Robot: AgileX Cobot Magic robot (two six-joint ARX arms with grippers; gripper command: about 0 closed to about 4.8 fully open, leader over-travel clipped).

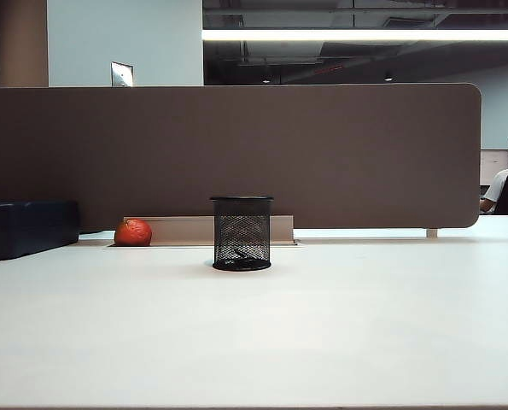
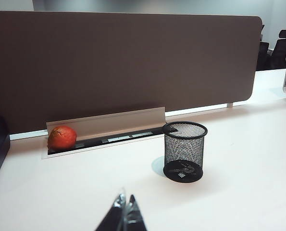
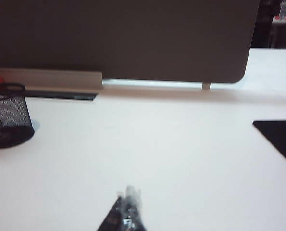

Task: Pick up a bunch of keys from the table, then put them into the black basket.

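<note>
While the black basket [image 1: 242, 233] stands upright on the table [image 1: 322, 342] near the middle of the exterior view, the bunch of keys [image 2: 182, 169] lies inside it on the base, seen through the mesh in the left wrist view as a pale piece with a dark loop. Neither arm shows in the exterior view. The left gripper [image 2: 125, 214] sits raised and pulled back over the near part of the table, jaws pressed together and holding nothing; from its tips the basket is at about one o'clock, clearly apart. The right gripper [image 3: 128, 207] is likewise drawn back, its tips blurred but closed and empty; from it the basket [image 3: 7, 120] lies at about ten o'clock, well apart. Both grippers point roughly level toward the brown partition [image 1: 236, 145]. An orange-red ball [image 1: 133, 232] rests in the cable slot at nine o'clock from the basket, with a dark blue box [image 1: 27, 226] beyond it.
</note>
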